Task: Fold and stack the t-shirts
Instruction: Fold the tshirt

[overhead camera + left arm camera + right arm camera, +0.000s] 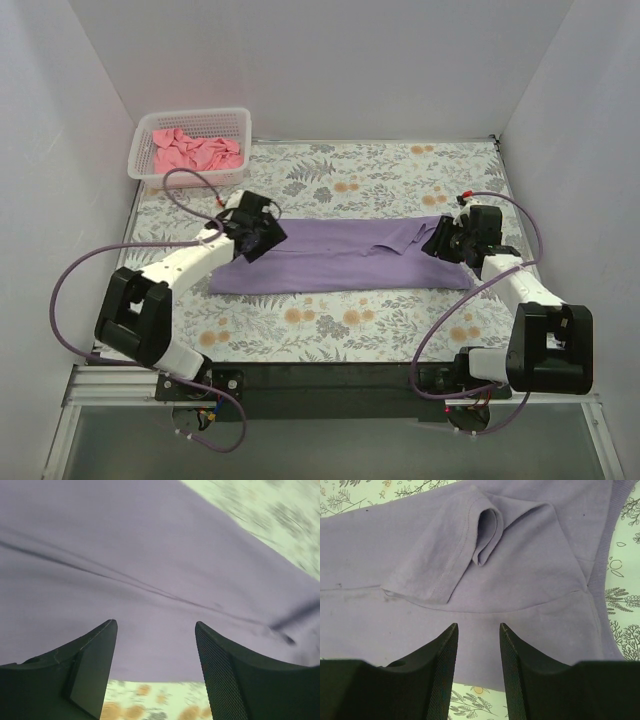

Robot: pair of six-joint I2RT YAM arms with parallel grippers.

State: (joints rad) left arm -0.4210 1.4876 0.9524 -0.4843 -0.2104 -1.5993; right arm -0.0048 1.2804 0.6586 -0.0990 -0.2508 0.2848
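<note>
A plain lavender-purple t-shirt [340, 262] lay across the middle of a pale tablecloth [400, 165] patterned with grey leaves and orange blossoms. At its far left corner, a plain salmon-pink t-shirt [195, 152] filled a white mesh basket [200, 113].

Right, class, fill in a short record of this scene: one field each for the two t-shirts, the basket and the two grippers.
purple t-shirt: flat in a long band on the tablecloth, one sleeve folded onto it
pink t-shirt: crumpled in the basket
basket: white mesh, far left corner
left gripper: open, over the purple t-shirt's left end
right gripper: open, over its right end
</note>
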